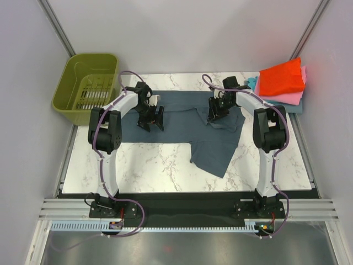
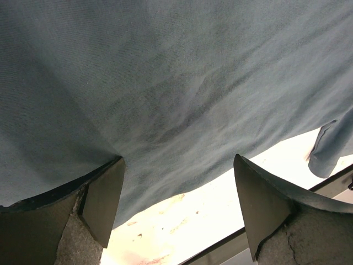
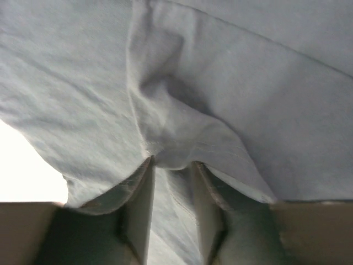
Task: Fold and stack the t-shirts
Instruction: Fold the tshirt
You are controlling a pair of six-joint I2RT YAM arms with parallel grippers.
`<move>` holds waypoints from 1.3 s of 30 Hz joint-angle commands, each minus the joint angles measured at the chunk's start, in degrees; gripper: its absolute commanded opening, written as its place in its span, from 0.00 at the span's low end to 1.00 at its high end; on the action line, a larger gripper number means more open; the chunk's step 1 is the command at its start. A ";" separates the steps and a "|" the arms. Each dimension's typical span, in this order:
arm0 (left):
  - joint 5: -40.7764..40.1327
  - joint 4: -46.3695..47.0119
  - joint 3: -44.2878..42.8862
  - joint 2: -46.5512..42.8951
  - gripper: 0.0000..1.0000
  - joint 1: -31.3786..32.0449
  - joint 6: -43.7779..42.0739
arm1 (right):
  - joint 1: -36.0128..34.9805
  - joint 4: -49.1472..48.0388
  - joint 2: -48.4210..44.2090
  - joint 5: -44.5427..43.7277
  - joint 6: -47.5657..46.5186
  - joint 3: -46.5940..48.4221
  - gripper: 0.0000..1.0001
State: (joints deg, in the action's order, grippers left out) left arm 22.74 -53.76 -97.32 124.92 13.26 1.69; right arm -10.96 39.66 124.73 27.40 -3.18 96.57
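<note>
Slate blue-grey t-shirt (image 1: 182, 122) lies spread mid-table. Right gripper (image 3: 172, 165) is closing on its cloth; left gripper (image 2: 177, 160) gapes above it, holding nothing. A one-sided pull could slip or skew the fold.

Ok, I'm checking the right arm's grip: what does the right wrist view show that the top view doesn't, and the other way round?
Only right wrist: the right gripper closing on a raised fold of the blue-grey t-shirt. Only top: the olive basket, the folded stack, the open left gripper. Both: the blue-grey t-shirt.
</note>
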 commanded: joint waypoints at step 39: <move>-1.12 0.85 -2.69 -0.82 0.88 0.63 0.50 | -5.04 -5.12 -10.56 5.31 7.14 -2.63 0.32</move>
State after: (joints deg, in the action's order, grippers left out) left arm 22.63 -53.89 -97.60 124.97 13.39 1.69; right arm -18.31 36.88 116.05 33.80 3.75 89.12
